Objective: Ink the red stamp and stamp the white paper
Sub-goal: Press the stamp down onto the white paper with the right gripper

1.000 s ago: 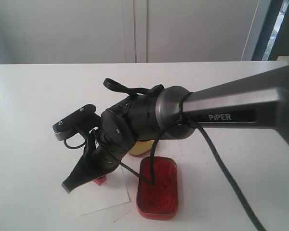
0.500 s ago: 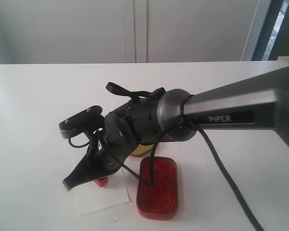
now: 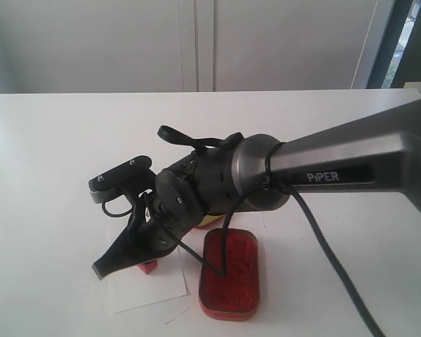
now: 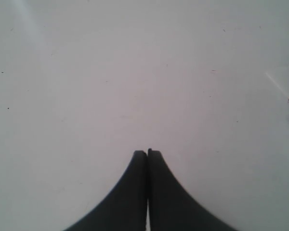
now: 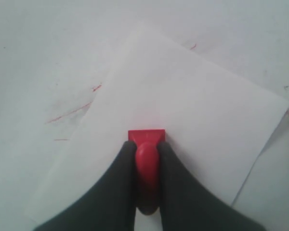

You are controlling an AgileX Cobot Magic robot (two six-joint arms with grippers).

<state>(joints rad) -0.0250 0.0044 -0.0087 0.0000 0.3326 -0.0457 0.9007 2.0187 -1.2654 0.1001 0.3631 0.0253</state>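
Observation:
The small red stamp (image 5: 147, 139) is clamped by its knob between the fingers of my right gripper (image 5: 147, 147), its blocky base over the white paper (image 5: 183, 115). From outside, that gripper (image 3: 137, 263) reaches across to the left and low over the paper (image 3: 147, 289), and a bit of the red stamp (image 3: 149, 267) shows under the fingers. I cannot tell if the base touches the sheet. My left gripper (image 4: 147, 153) has both fingers pressed together over bare white tabletop, holding nothing; it does not show in the exterior view.
A rectangular red tin of ink paste (image 3: 229, 274) lies just right of the paper. A gold lid (image 3: 205, 220) peeks out behind the right arm (image 3: 323, 165). Thin red smears (image 5: 70, 113) mark the tabletop beside the sheet.
The right gripper with the stamp has shifted a little lower over the paper. The tin and the paper stay where they were.

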